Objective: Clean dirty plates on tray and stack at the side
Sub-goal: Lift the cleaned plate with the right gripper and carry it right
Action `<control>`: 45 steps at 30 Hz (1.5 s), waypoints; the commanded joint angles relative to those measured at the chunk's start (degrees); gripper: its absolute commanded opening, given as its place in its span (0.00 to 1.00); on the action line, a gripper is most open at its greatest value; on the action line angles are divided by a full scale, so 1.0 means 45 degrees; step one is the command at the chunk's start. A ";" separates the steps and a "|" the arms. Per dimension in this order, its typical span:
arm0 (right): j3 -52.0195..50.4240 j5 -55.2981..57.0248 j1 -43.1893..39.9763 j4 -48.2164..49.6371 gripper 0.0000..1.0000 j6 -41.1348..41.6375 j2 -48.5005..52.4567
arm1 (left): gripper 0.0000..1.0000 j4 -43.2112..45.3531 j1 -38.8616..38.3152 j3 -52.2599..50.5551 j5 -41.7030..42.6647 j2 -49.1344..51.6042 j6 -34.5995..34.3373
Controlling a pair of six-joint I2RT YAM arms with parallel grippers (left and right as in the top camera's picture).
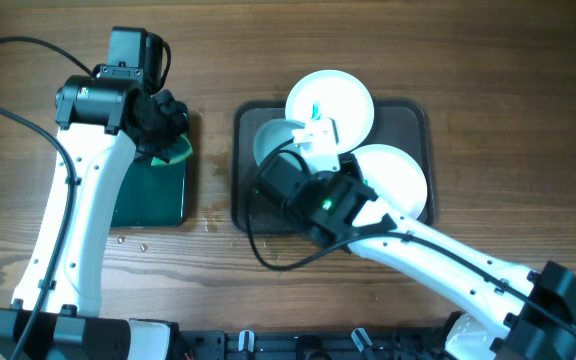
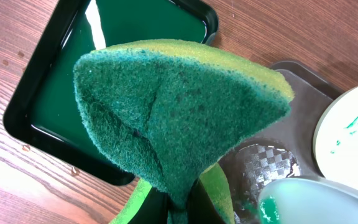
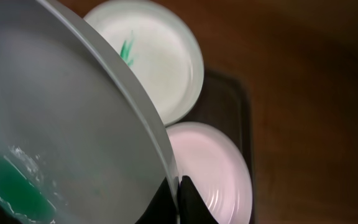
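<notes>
Three white plates are over the dark tray [image 1: 410, 118]. My right gripper [image 3: 178, 186] is shut on the rim of one plate [image 3: 61, 118] and holds it tilted above the tray's left part [image 1: 273, 140]; it has a teal smear low down. A second plate [image 1: 330, 100] with a teal smear lies at the tray's far edge [image 3: 157, 62]. A third plate [image 1: 398, 178], with a bit of teal smear visible, lies at the right [image 3: 213, 165]. My left gripper [image 2: 185, 214] is shut on a green sponge [image 2: 179, 106] over the small black tray [image 1: 153, 195].
The small black tray with a green inside [image 2: 123, 50] sits left of the dark tray on the wooden table. A few drops of water lie on the wood near its front edge.
</notes>
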 commanded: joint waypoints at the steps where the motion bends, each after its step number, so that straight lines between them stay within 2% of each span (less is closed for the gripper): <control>1: 0.0432 0.3283 0.0816 0.0656 0.04 -0.1433 -0.0369 | 0.04 0.0010 -0.0015 0.0024 -0.0204 0.0005 -0.0170; 10: 0.0432 0.7985 0.2390 0.2681 0.04 -0.3959 -0.0369 | 0.04 0.0000 -0.0015 0.0024 -0.0199 0.0005 -0.0170; 14: 0.0432 0.8174 0.2506 0.3322 0.04 -0.4444 -0.0369 | 0.04 -0.0053 -0.0015 0.0024 -0.0199 0.0005 -0.0170; 18: 0.0427 0.7179 0.2482 0.3322 0.04 -0.4439 -0.0364 | 0.04 -0.0078 -0.0015 0.0024 -0.0199 0.0005 -0.0170; 22: 0.0418 0.5027 0.2166 0.3031 0.04 -0.4187 -0.0364 | 0.04 -0.0078 -0.0010 0.0024 -0.0204 0.0005 -0.0170; 25: 0.0418 0.3512 0.1763 0.2186 0.04 -0.2900 -0.0364 | 0.04 -0.0083 -0.0010 0.0024 -0.0204 0.0005 -0.0170; 29: 0.0418 -0.0495 0.0588 0.0962 0.04 -0.1375 -0.0364 | 0.04 -0.0078 -0.0010 0.0024 -0.0204 0.0005 -0.0170; 31: 0.0418 -0.3614 -0.0510 0.0869 0.04 -0.1365 -0.0364 | 0.04 -0.0078 -0.0015 0.0024 -0.0204 0.0005 -0.0175; 36: 0.0432 -0.8913 -0.2909 0.1234 0.04 -0.1860 -0.0398 | 0.04 -0.0083 -0.0015 0.0019 -0.0097 0.0015 -0.0175; 40: 0.0437 -1.3279 -0.5683 0.1311 0.04 -0.2497 -0.0729 | 0.04 -0.0087 -0.0015 0.0010 -0.0058 0.0015 -0.0170; 45: 0.0437 -1.6067 -0.9957 0.0738 0.05 -0.2497 -0.1073 | 0.04 -0.0092 -0.0015 0.0010 0.0092 0.0015 -0.0175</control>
